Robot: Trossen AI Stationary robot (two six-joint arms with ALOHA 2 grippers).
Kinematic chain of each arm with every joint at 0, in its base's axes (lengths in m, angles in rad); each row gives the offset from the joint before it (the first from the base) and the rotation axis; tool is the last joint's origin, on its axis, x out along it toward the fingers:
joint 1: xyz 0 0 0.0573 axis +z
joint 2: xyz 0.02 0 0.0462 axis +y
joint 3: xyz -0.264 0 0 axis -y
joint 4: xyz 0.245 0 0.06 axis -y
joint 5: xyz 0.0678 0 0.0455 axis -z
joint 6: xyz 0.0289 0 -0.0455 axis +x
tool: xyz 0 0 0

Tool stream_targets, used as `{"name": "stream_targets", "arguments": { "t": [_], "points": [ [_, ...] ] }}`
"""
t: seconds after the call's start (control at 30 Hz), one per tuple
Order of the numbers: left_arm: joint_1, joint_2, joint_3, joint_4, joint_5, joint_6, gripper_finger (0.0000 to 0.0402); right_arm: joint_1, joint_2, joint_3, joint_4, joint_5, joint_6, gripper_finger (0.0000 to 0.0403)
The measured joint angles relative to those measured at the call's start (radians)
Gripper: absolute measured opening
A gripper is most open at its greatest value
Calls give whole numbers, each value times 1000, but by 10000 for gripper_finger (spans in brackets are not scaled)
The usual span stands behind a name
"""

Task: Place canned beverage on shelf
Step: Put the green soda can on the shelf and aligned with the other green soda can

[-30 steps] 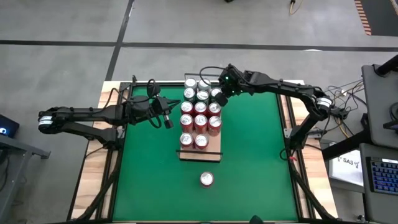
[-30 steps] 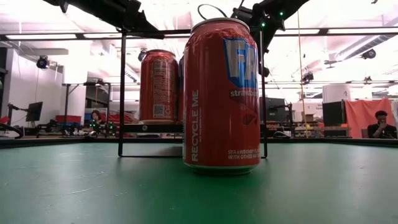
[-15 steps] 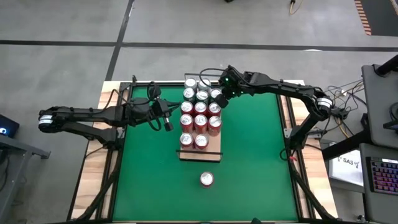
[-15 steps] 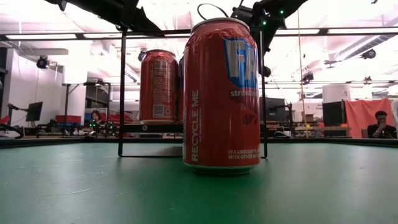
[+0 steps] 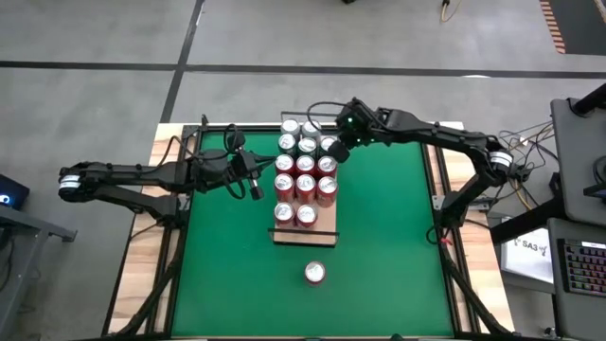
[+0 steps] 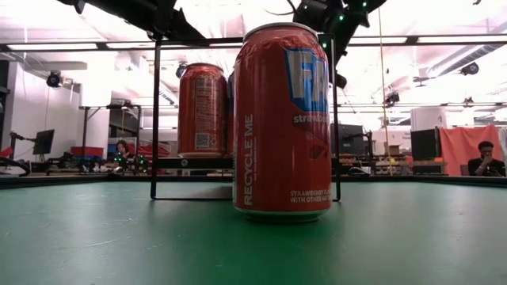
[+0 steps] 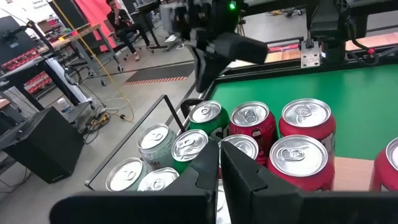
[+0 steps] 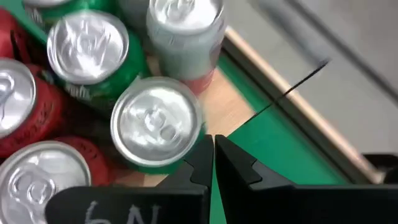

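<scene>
Mostly hidden: shelf [image 5: 305, 234] beneath packed cans [image 5: 305, 165].

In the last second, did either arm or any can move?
The right gripper, jaws shut and empty, drifted slightly away from the cans on the shelf, toward the right side. The left gripper, also shut, stayed beside the cans. The lone red can on the mat hasn't moved.
</scene>
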Motion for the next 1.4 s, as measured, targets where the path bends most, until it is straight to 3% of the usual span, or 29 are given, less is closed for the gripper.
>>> {"name": "stream_targets", "arguments": {
  "t": [0.17,0.37,0.6,0.83,1.03,1.4],
  "points": [
    [0,0,0,0,0,0,0,0,-5,16,56,-5,-71,9],
    [0,0,0,0,0,-7,0,-4,23,15,140,-148,-142,9],
    [0,0,0,1,0,-10,0,-5,71,13,167,-171,-180,9],
    [0,0,0,1,0,-10,0,-12,84,10,169,-162,-178,9],
    [0,0,0,0,0,-9,0,-18,84,9,163,-69,-145,9],
    [0,0,0,-2,0,-8,0,-23,83,9,140,-59,-97,9]
  ]
}}
